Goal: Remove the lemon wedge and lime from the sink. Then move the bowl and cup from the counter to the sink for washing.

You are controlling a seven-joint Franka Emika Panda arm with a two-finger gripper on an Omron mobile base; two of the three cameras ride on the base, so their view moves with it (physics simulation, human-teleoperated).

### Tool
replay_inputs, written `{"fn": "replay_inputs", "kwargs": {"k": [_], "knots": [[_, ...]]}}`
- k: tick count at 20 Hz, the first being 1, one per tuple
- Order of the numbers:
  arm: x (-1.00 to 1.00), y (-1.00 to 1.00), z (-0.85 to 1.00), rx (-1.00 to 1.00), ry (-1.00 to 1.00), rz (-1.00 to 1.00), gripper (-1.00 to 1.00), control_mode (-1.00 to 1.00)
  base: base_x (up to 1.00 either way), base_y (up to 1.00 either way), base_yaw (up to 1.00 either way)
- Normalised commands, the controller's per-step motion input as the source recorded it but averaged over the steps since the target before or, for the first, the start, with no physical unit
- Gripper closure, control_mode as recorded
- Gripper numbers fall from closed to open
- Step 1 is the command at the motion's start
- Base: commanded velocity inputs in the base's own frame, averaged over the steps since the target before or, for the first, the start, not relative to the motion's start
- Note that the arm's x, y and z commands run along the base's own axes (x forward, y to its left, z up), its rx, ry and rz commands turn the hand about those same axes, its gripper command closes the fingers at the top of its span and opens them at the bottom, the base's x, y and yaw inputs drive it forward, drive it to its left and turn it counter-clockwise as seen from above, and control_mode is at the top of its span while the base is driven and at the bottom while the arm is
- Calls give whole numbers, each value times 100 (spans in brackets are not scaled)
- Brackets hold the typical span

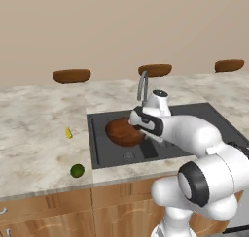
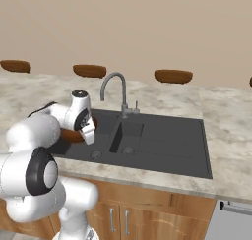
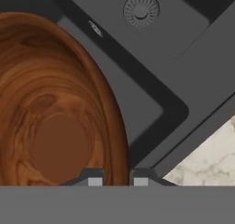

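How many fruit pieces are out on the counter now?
2. The lemon wedge lies on the counter left of the sink; the lime sits nearer the front edge.

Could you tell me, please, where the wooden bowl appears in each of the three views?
Left base view: the bowl sits centre, above the sink's basin, partly behind the arm.
Right base view: a brown sliver at left, beside the hand.
Hand view: it takes up the left half, rim between the jaws.
Shared landmark: the round drain.
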Motion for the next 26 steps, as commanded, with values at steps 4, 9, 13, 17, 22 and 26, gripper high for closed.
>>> {"fn": "replay_inputs", "kwargs": {"k": [4,9,13,17,22,26], "knots": [[32,2,-29,0,5,0,100,-100,0,0,0],[37,6,-31,0,5,0,100,-100,0,0,0],[37,8,-28,1,1,0,100,-100,0,0,0],[35,10,-29,2,0,0,100,-100,0,0,0],[33,16,-29,3,0,0,100,-100,0,0,0],[31,14,-29,3,0,0,100,-100,0,0,0]]}}
